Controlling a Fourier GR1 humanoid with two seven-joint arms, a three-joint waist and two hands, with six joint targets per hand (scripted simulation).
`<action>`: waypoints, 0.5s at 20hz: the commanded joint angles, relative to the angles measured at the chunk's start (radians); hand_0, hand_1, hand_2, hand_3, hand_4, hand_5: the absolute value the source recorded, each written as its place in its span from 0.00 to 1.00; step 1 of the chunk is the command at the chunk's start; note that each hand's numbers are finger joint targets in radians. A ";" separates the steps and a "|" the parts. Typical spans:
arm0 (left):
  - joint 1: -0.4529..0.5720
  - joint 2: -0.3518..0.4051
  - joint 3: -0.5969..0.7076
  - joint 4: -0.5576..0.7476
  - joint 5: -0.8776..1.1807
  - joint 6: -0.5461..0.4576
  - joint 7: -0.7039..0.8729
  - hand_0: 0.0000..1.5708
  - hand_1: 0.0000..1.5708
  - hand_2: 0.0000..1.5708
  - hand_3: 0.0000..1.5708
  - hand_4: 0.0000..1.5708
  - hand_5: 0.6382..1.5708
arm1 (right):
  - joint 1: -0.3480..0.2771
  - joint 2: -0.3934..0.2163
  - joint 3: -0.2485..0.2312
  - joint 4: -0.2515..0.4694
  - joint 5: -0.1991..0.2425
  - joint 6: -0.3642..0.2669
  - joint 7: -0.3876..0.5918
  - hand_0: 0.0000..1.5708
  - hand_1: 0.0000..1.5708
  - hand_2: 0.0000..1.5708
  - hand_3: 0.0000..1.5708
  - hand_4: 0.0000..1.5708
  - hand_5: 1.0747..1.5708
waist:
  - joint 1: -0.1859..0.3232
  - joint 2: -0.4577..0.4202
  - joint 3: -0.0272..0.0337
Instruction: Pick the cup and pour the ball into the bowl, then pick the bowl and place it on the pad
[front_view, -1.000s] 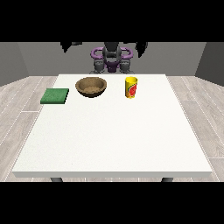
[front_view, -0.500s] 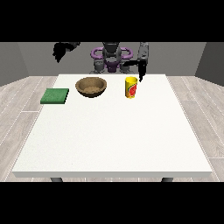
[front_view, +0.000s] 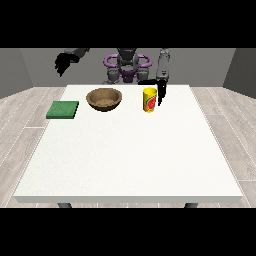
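A large white rectangular tabletop (front_view: 130, 160) fills the middle of the view, its surface flat and evenly lit, with a thin pale front edge. Two dark grey legs (front_view: 63, 205) show beneath that front edge, one towards each corner. The floor (front_view: 20, 125) is laid in light grey wood-look planks, visible on both sides of the table. Plain grey walls (front_view: 30, 65) close the room behind, darker at the view's right.
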 joint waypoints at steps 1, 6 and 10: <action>-0.048 0.024 0.037 0.143 0.018 -0.045 -0.067 0.00 0.00 0.00 0.00 0.13 0.84 | -0.029 -0.040 -0.045 0.072 -0.037 0.041 -0.007 0.00 0.00 0.00 0.00 0.43 0.98 | 0.009 -0.013 0.0001; -0.114 0.041 0.103 0.293 0.039 -0.008 -0.206 0.00 0.00 0.00 0.00 0.23 0.89 | -0.011 -0.034 -0.028 0.046 -0.030 0.065 -0.044 0.00 0.00 0.00 0.00 0.43 0.99 | -0.045 0.035 -0.0002; -0.125 -0.003 0.059 0.345 -0.046 0.122 -0.238 0.59 0.59 0.84 0.88 0.79 0.97 | -0.042 -0.058 -0.047 0.064 -0.046 0.082 -0.049 0.00 0.00 0.00 0.00 0.42 1.00 | -0.067 0.060 0.0002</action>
